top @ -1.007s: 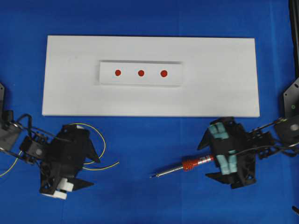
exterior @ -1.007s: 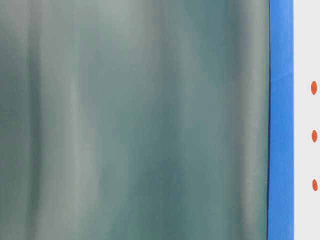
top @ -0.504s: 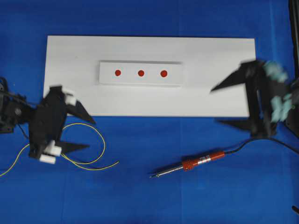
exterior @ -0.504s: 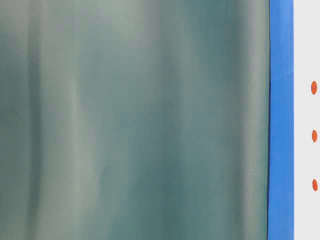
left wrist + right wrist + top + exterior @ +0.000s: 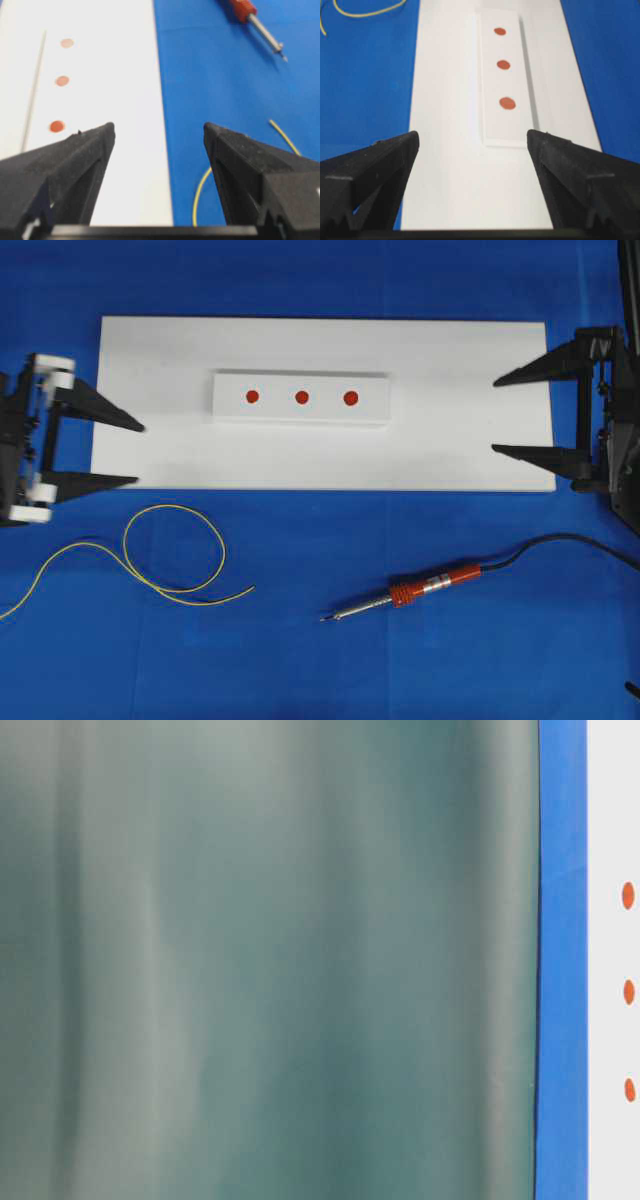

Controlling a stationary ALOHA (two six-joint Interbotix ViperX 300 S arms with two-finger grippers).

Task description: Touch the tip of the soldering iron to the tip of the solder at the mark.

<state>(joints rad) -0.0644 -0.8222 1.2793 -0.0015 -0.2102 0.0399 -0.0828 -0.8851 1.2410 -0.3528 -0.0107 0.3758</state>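
Note:
The soldering iron (image 5: 435,585) lies on the blue mat in front of the white board, tip pointing left, black cord trailing right. It also shows in the left wrist view as the soldering iron (image 5: 245,10) at the top. The solder (image 5: 205,602), a thin yellow wire with one loop, lies on the mat at the front left, and a bit of solder (image 5: 360,14) shows in the right wrist view. Three red marks (image 5: 302,396) sit on a raised white strip. My left gripper (image 5: 139,452) is open at the board's left end, my right gripper (image 5: 494,417) open at its right end. Neither holds anything.
The white board (image 5: 450,360) spans the middle of the blue mat. The table-level view is mostly blocked by a blurred grey-green surface (image 5: 270,960), with only the board's edge (image 5: 612,780) and the marks at its right.
Both grippers have risen from the solder and the iron and swung back to the board's two ends. The iron and the solder lie where they were.

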